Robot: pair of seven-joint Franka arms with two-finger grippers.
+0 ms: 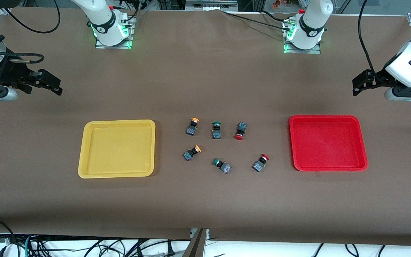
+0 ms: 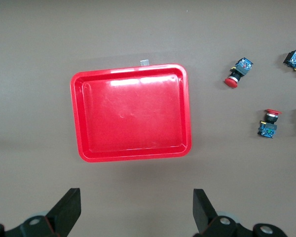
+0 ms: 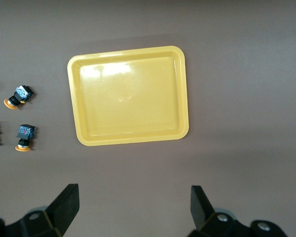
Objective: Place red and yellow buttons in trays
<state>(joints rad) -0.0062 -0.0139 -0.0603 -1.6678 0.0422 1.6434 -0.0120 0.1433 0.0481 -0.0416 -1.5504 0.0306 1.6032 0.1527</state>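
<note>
The yellow tray (image 1: 116, 148) and the red tray (image 1: 328, 142) lie empty toward opposite ends of the bench (image 1: 205, 200). Between them, well apart from both rims, lie two orange-yellow buttons (image 1: 192, 127), two red buttons (image 1: 240, 130) and two green buttons (image 1: 216, 130). The left claw (image 2: 137, 210) and the right claw (image 3: 135, 207) wait above bare bench, fingers spread, holding nothing.

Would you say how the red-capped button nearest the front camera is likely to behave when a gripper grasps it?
The red-capped button lies tilted on its side, so a push would probably roll it on its round cap. Its blocky dark body likely gives firmer, flatter grip faces. It looks small and rigid, probably light.
</note>
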